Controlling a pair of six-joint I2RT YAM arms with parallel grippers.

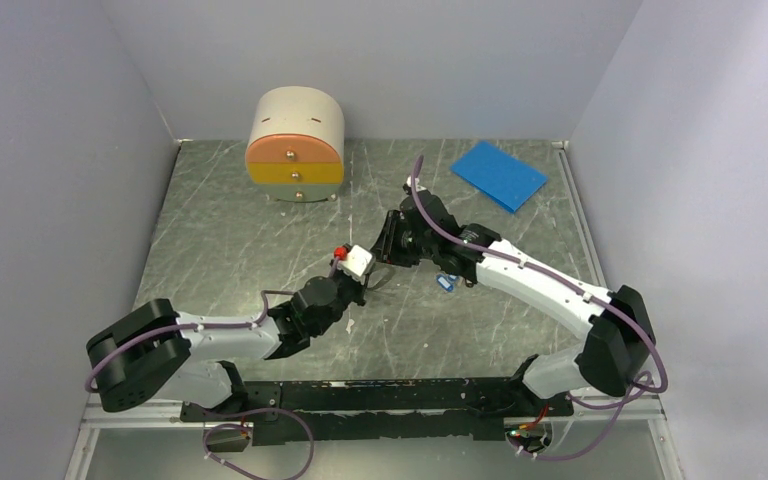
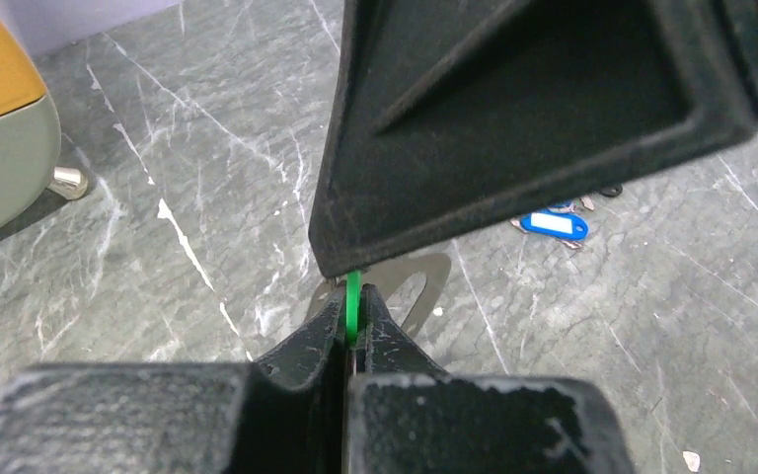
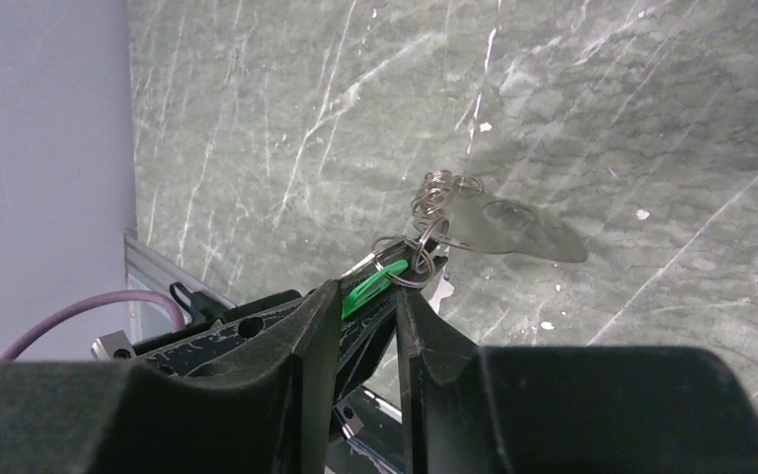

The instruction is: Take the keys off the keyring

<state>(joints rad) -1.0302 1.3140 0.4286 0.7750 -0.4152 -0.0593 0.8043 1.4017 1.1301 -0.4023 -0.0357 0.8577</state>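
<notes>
left gripper [image 2: 353, 318] pinches the keys [image 2: 353, 294]; keyring [image 3: 410, 263] hangs over bare table [image 3: 651, 128].

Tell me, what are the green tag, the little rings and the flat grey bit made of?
The green tag looks like plastic: bright, smooth, one even colour. The little rings look like metal wire: silvery, glinting coils. The flat grey bit is probably thin metal: dull silver sheen.
</notes>
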